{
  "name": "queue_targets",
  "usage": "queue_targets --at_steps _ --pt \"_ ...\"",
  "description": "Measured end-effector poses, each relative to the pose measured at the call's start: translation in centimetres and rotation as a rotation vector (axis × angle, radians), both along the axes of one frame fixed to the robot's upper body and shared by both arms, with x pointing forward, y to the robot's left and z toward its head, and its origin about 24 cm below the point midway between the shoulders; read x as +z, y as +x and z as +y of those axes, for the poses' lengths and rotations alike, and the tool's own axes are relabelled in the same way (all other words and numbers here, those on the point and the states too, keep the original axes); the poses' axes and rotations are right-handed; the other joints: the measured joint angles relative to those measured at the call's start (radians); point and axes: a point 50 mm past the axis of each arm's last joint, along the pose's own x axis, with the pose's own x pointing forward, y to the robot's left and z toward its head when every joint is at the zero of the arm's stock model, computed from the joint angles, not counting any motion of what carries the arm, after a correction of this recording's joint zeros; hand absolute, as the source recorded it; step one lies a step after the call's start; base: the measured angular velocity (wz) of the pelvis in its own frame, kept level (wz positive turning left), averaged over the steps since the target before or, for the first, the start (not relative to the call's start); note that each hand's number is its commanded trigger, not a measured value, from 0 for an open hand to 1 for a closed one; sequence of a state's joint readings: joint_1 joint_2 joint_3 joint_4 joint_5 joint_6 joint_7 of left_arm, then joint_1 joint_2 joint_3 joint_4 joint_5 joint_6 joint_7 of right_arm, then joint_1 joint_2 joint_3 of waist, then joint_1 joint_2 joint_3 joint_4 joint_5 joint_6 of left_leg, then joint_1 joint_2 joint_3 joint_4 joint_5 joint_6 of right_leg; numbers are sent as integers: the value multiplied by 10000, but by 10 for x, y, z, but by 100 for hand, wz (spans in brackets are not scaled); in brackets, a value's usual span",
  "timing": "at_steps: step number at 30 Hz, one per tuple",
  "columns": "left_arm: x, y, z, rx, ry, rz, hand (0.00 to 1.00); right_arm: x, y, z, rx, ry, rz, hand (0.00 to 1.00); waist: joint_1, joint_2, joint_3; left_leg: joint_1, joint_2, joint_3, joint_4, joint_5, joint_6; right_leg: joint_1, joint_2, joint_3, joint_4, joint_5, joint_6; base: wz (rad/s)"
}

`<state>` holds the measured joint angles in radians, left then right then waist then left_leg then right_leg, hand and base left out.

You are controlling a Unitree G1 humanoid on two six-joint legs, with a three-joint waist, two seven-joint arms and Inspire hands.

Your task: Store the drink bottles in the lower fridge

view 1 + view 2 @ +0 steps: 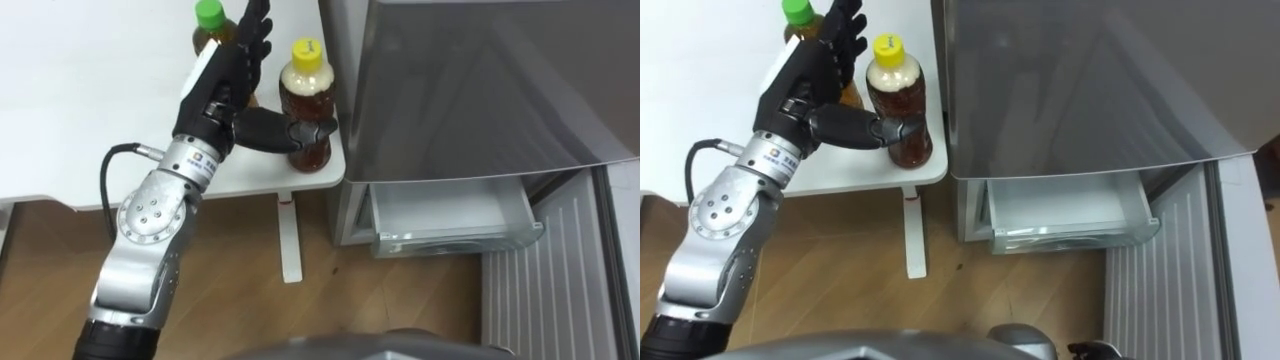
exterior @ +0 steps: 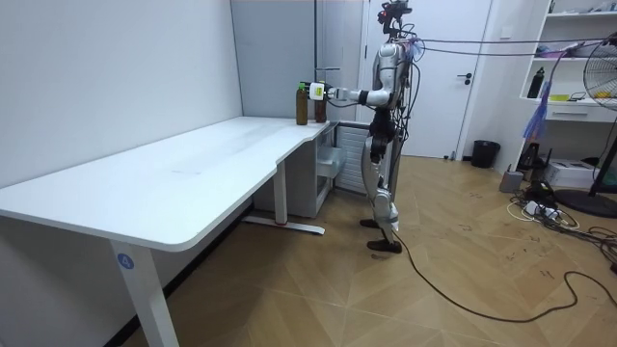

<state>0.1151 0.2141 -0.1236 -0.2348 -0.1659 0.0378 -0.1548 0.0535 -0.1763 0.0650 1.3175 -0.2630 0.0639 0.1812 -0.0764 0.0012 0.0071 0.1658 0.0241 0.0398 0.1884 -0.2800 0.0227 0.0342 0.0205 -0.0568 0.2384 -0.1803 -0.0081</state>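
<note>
The left hand (image 1: 225,90) is held open over the table (image 1: 80,100) corner, fingers straight and thumb laid across the yellow-capped bottle (image 1: 305,95), stood just right of the palm. The green-capped bottle (image 1: 210,20) is partly hidden behind the fingers.

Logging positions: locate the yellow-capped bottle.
In the eye views, the yellow-capped bottle stands on the white desk's right corner beside the fridge, touched by the left hand's thumb, right of the green-capped bottle.
</note>
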Motion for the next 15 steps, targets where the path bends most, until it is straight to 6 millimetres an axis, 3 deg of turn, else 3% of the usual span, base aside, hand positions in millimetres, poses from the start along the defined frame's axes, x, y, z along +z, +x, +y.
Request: queue_targets --at_steps 15 --pt "0 0 0 -42 -17 6 0 0 0 -1 -214 -131 -118 0 -8 0 -20 18 1 22 1 0 0 7 -2 -2 13 2 0 0"
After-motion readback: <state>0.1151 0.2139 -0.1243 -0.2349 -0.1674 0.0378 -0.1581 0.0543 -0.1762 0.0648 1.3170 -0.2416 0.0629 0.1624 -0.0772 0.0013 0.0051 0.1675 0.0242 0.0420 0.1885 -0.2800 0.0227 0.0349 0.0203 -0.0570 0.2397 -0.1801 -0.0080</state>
